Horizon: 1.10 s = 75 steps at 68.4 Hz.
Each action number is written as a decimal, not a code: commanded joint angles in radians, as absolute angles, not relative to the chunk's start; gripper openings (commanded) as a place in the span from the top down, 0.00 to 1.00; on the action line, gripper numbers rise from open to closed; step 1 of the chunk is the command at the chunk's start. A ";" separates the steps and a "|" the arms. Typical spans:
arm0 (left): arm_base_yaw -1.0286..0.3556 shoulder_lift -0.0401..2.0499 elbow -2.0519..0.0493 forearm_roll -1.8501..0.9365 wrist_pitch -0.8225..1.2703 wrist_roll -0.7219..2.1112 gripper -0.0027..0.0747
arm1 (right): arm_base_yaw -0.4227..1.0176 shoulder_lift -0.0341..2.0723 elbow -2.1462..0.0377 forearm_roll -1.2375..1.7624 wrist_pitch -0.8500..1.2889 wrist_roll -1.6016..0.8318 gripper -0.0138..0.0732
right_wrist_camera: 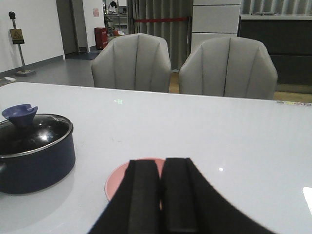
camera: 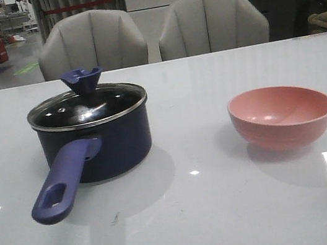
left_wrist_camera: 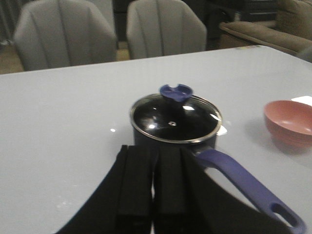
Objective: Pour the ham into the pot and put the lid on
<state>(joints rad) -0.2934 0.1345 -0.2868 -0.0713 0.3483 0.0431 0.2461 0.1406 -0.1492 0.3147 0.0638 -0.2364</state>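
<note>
Ham is nowhere to be seen in any of the 3 views: the pink bowl (camera: 282, 115) shows a bare inside from the front, and the pot's (camera: 95, 147) contents are hidden behind reflections on the glass, so where the pieces are cannot be told.

Nearest the front camera, the pot's long purple-blue handle (camera: 63, 184) reaches toward the viewer and to the left, its end hole plain to see. The dark navy pot stands on the left half of the white counter (camera: 192, 218), with the lid (camera: 87, 106) seated level on its rim and the dark blue flared knob (camera: 82, 81) upright on top. The pink bowl sits upright on the right half, well apart from the pot.

In the left wrist view, the left tool (left_wrist_camera: 153, 187) has its 2 black fingers pressed together with only a thin seam between them and nothing in them; it is just beside the pot, near where the handle joins. In the right wrist view, the right tool (right_wrist_camera: 160, 195) looks likewise closed and empty, though the dark pads make the seam hard to judge; the pink bowl's rim shows just past it.

Beyond the counter's far edge stand 2 grey chairs (camera: 91, 41).
</note>
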 commanded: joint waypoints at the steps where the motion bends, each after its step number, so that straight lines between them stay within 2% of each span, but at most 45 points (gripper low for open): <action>1: -0.198 0.107 -0.225 -0.059 0.136 0.039 0.81 | 0.248 0.150 -0.178 0.318 -0.011 -0.248 0.67; 20: -0.053 -0.014 -0.027 -0.040 -0.027 0.039 0.81 | 0.248 0.150 -0.178 0.318 -0.011 -0.248 0.67; 33: -0.051 -0.025 0.026 -0.040 -0.097 0.039 0.81 | 0.248 0.150 -0.178 0.318 -0.008 -0.248 0.67; 75: -0.051 -0.024 0.026 -0.040 -0.079 0.039 0.81 | 0.248 0.150 -0.178 0.318 -0.008 -0.248 0.67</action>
<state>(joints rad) -0.0538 -0.0048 0.0054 -0.0397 0.0000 0.0431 0.2461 0.1406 -0.1492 0.3147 0.0657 -0.2364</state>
